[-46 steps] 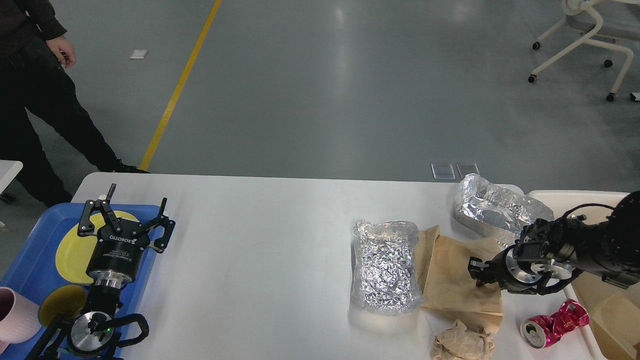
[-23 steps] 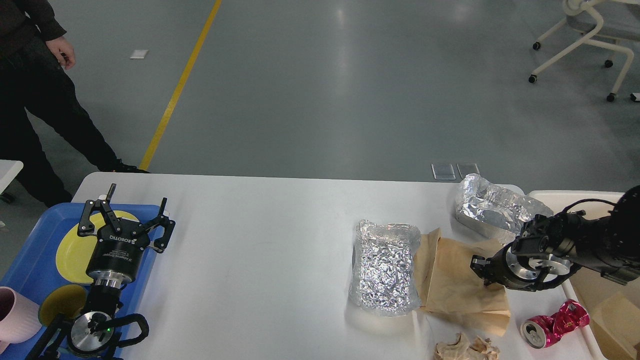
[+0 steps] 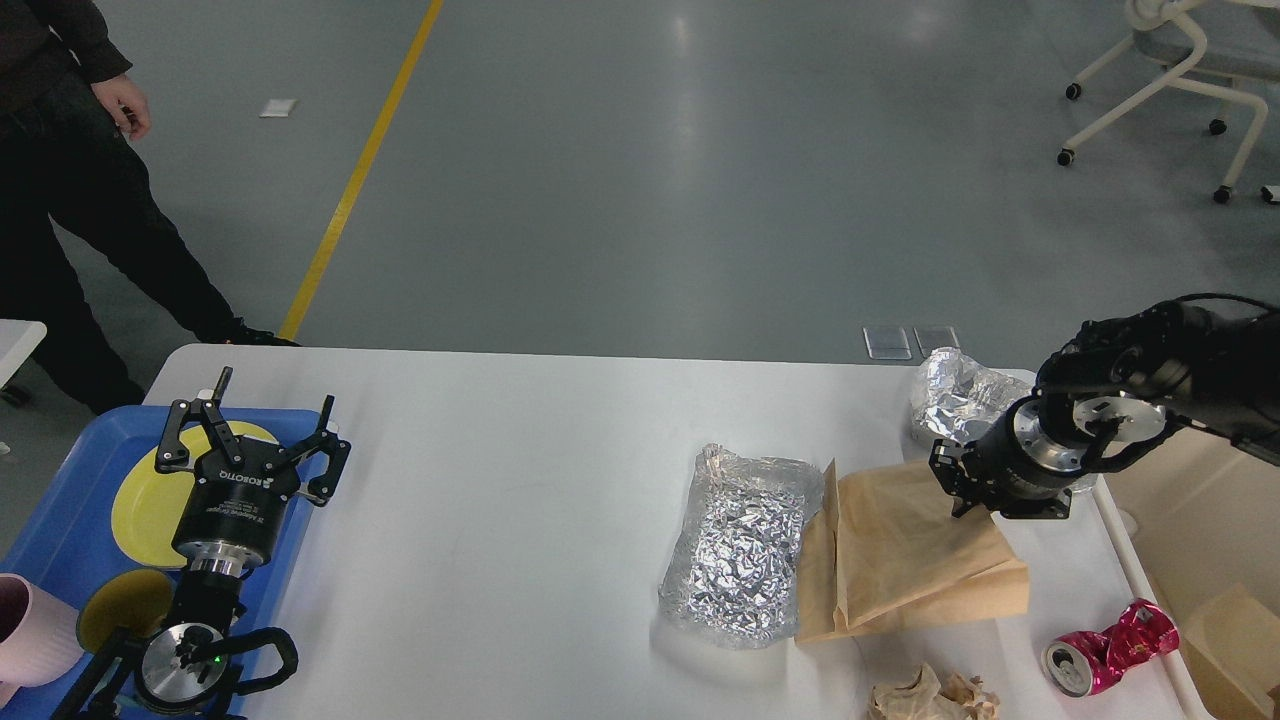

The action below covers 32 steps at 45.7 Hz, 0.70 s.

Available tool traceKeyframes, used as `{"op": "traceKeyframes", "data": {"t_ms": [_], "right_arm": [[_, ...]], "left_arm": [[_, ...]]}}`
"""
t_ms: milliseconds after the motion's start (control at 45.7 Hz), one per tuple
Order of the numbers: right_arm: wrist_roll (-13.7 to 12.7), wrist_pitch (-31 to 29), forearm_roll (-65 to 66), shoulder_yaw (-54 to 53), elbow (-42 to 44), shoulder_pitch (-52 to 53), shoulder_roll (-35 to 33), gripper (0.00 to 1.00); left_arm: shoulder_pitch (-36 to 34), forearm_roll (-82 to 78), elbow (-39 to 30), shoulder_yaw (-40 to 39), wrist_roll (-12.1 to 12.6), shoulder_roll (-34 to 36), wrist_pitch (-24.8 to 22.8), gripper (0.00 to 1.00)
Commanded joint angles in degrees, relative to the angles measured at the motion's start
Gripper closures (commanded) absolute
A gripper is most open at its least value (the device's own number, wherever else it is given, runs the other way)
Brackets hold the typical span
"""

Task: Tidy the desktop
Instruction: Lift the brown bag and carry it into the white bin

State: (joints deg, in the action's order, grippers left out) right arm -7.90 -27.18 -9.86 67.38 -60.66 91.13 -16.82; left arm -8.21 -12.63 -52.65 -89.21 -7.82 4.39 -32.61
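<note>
The white desktop point(image 3: 520, 480) carries litter on its right half. My right gripper point(image 3: 962, 492) is shut on the upper right corner of a brown paper bag point(image 3: 900, 560) and holds that end raised and tilted. A crumpled foil tray point(image 3: 735, 545) lies against the bag's left edge. A second foil tray point(image 3: 955, 400) sits behind the gripper, partly hidden by it. A crushed red can point(image 3: 1105, 650) and a crumpled brown paper ball point(image 3: 925, 695) lie near the front edge. My left gripper point(image 3: 255, 420) is open and empty over the blue tray point(image 3: 60, 520).
The blue tray holds a yellow plate point(image 3: 140, 500), a smaller yellow disc point(image 3: 125, 600) and a pink cup point(image 3: 30, 630). A cream bin point(image 3: 1200, 520) stands at the table's right end. A person point(image 3: 60, 200) stands at the far left.
My right gripper has risen and moved back with the paper bag, lifting and tilting it. The near foil tray slid left and turned. The left arm has not moved.
</note>
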Motion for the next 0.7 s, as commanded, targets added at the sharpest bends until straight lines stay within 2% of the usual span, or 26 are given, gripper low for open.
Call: {"op": "traceKeyframes", "data": {"t_ms": [0, 350, 569, 679], "right_arm": [[-0.2, -1.5, -1.0, 3.0, -5.5, 8.4, -0.1, 1.0], [-0.2, -2.3, -3.1, 9.6, -21.1, 31.3, 0.5, 1.0], [-0.2, -9.6, -3.9, 12.6, -22.5, 39.9, 0.6, 1.0], [-0.2, -10.7, -4.8, 14.7, -25.2, 45.5, 0.5, 1.0]], "left_arm": [[0.0, 0.0, 0.0, 0.0, 0.0, 0.0, 0.0, 0.04], [0.0, 0.0, 0.0, 0.0, 0.0, 0.0, 0.0, 0.04], [-0.1, 0.1, 0.0, 0.0, 0.0, 0.0, 0.0, 0.04], [-0.1, 0.1, 0.0, 0.0, 0.0, 0.0, 0.0, 0.04]]}}
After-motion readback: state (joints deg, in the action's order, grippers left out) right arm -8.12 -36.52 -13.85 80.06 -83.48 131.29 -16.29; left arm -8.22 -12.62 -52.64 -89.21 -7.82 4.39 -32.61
